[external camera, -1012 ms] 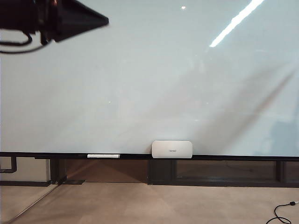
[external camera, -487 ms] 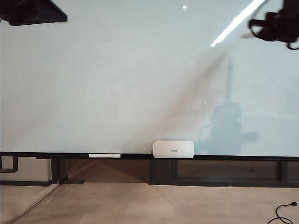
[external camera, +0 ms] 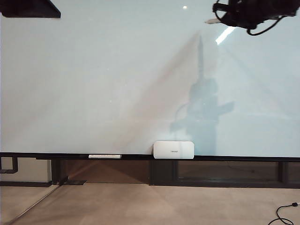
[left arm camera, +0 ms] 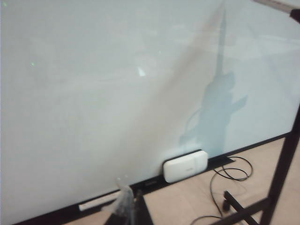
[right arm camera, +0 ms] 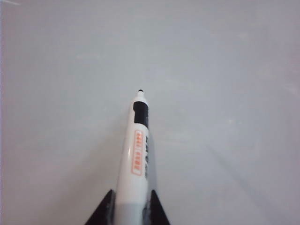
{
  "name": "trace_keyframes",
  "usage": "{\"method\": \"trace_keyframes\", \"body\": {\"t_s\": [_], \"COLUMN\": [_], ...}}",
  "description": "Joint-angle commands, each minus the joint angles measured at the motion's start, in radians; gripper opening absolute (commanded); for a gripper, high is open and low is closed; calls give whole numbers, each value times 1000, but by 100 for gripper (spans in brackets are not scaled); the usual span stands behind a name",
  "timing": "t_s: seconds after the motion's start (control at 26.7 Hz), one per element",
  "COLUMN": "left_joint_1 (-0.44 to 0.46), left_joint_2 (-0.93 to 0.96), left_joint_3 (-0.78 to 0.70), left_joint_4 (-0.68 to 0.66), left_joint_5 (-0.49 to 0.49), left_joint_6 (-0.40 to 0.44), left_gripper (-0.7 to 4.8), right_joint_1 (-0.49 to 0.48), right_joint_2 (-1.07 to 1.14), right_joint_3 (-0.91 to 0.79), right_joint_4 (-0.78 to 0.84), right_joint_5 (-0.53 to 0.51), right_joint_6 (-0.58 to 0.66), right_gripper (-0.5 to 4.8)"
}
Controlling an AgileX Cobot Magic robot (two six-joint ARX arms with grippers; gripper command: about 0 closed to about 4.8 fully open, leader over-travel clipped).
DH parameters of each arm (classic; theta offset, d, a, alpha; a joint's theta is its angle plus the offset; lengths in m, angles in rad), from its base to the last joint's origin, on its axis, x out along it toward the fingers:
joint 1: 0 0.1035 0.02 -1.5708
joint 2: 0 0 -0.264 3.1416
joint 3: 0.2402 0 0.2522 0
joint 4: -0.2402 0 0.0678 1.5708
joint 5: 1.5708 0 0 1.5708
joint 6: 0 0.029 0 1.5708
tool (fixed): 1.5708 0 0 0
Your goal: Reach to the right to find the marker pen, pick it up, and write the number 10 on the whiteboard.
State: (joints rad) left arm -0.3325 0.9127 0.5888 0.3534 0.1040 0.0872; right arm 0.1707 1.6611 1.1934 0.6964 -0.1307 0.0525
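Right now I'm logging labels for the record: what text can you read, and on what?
Pen in the right pincer: orange-framed label and dark print, too blurred to read.
White box on the rail: small mark, too small to read.
Whiteboard: nothing written.

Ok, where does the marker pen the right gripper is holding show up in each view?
Exterior view: the marker pen pokes out leftward from the right gripper at the top right, in front of the whiteboard.
Left wrist view: not in it; the left gripper holds nothing.
Right wrist view: low centre, clamped between the dark fingers, tip toward the board.
Shared landmark: the white box on the board's rail, seen in the exterior and left wrist views.
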Motion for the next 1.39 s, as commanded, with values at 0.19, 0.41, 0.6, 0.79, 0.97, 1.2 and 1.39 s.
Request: {"method": "trace_keyframes", "body": {"t_s": [0.19, 0.41, 0.6, 0.79, 0.97, 1.2, 1.39], "left_joint_1": [1, 1, 1, 1, 1, 1, 1], "left_joint_2": [-3, -3, -4, -4, -9, -26, -48], "left_joint_3": [10, 11, 34, 93, 135, 135, 135], "left_joint_4": [-10, -21, -31, -66, -94, -130, -127], "left_joint_5": [-11, -76, -93, -135, -163, -263, -282], "left_joint_6": [24, 54, 91, 103, 151, 155, 194], "left_gripper": [-6, -6, -6, -6, -6, -6, -6], "right_joint_1": [68, 112, 135, 168, 206, 238, 250], "right_joint_2": [23, 54, 92, 113, 142, 189, 206], "right_joint_3": [37, 93, 166, 221, 285, 373, 415], "right_joint_4": [2, -5, -49, -70, -82, -135, -154], "right_joint_5": [2, 6, 6, 5, 6, 7, 9], "right_joint_6": [0, 16, 32, 33, 33, 33, 34], "right_gripper": [-1, -1, -1, -1, -1, -1, -1]}}
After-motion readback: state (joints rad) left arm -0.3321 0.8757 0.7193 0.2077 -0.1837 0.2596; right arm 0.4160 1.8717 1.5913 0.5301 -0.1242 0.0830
